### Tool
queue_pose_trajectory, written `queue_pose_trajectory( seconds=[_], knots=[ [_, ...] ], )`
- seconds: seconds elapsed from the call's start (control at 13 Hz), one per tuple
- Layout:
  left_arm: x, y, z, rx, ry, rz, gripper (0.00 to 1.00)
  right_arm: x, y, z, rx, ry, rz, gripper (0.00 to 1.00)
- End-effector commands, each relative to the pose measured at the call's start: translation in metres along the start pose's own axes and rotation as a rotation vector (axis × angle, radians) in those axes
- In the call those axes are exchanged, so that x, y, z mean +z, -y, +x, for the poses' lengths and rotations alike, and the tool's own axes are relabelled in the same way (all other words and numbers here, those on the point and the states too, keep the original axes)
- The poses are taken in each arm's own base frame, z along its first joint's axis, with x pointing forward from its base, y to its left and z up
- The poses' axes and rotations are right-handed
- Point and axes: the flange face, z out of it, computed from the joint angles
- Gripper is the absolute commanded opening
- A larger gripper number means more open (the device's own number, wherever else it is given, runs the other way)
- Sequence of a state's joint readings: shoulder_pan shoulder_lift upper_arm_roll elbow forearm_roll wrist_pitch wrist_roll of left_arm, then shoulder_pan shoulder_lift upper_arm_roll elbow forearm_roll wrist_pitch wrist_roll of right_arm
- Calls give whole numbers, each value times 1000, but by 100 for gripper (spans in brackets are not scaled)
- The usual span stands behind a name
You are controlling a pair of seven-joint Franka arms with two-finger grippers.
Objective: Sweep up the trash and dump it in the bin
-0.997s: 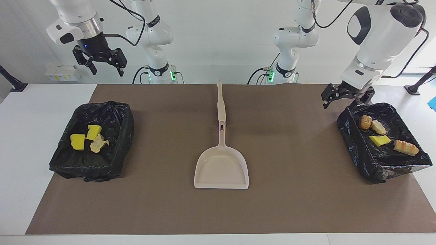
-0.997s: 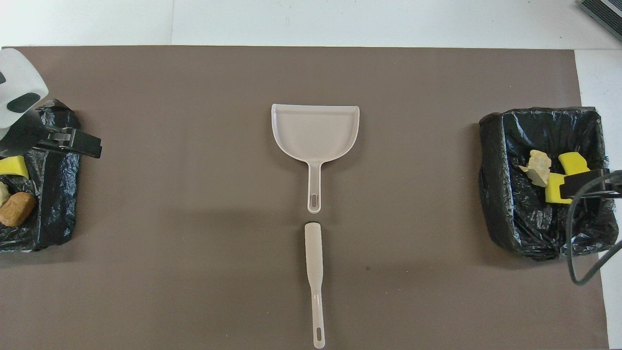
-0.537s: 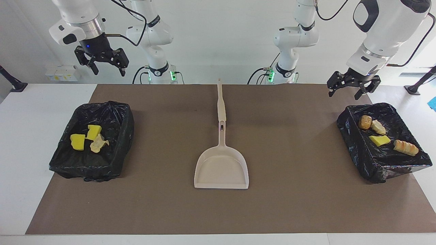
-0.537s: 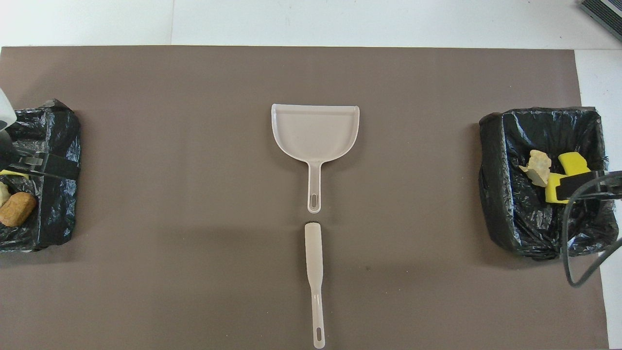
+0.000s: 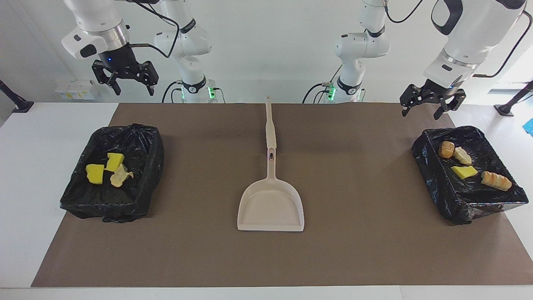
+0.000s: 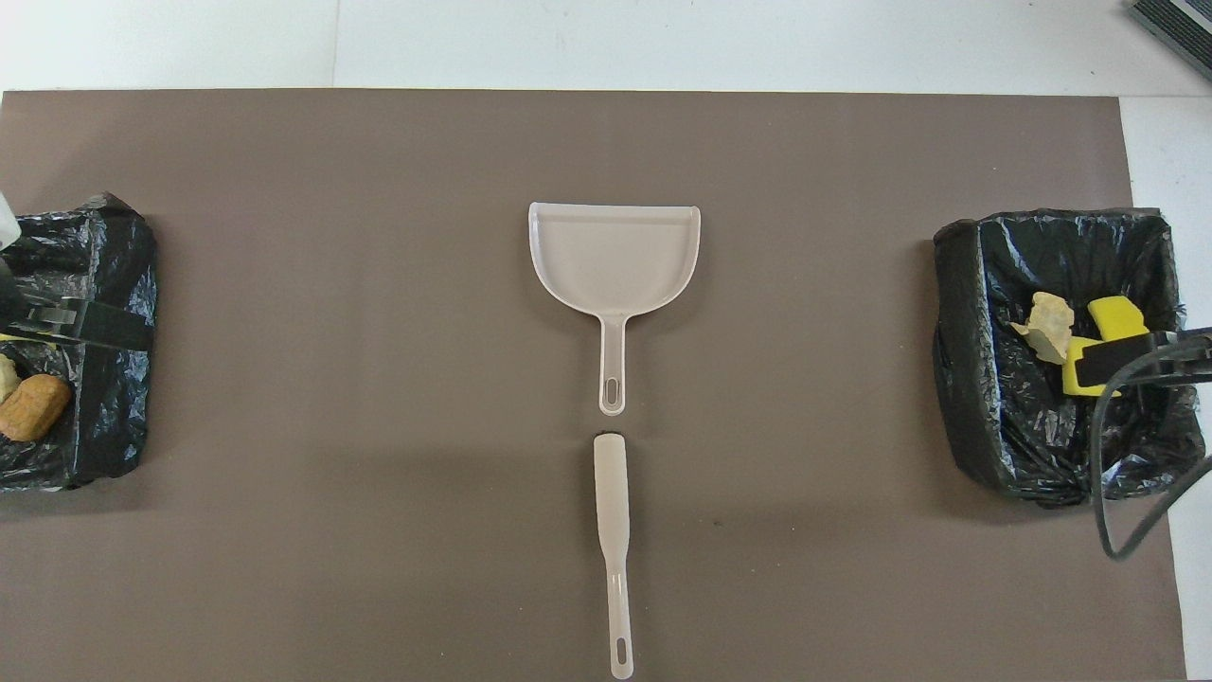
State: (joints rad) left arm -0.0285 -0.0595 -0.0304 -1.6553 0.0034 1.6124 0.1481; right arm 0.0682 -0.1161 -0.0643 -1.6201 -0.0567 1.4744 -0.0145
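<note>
At the right arm's end of the bench (image 5: 25,175), the right tool (image 5: 130,88) hangs high in the air with its fingers spread wide and nothing between them, above a bin. The bin is lined with a black bag (image 5: 137,200), and in it lie three pieces of the trash: two yellow sponge chunks (image 5: 95,173) touching each other and a pale tan scrap (image 5: 119,176) just beside them.

In the middle of the mat lies the beige dustpan (image 5: 270,206), flat, its mouth turned away from the robots and its handle pointing toward them. The beige brush (image 5: 270,129) lies in line with that handle, nearer to the robots, its end just short of the handle's tip.

At the left arm's end, the left tool (image 5: 422,111) is raised by the inner side of another bin, fingers wide apart and empty. This second black-lined bin (image 5: 458,208) sits just farther out, holding four more scraps: a brown bread lump (image 5: 446,149), a pale lump (image 5: 462,156) touching it, a flat yellow sponge piece (image 5: 464,171), and a long orange-tan roll (image 5: 496,181).
</note>
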Motion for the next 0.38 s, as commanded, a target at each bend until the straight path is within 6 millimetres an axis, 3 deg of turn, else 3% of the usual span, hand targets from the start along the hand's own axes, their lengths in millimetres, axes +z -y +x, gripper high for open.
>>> queue_pose_trajectory(
  seconds=[0.0,0.31],
  knots=[
    [-10,-5,-1,-16,-21,-26,100,0,-5,-7,-25,-10,23,100],
    [-23,-4,2,-13,12,-32,100,1,-8,-8,-24,-4,24,100]
  ],
)
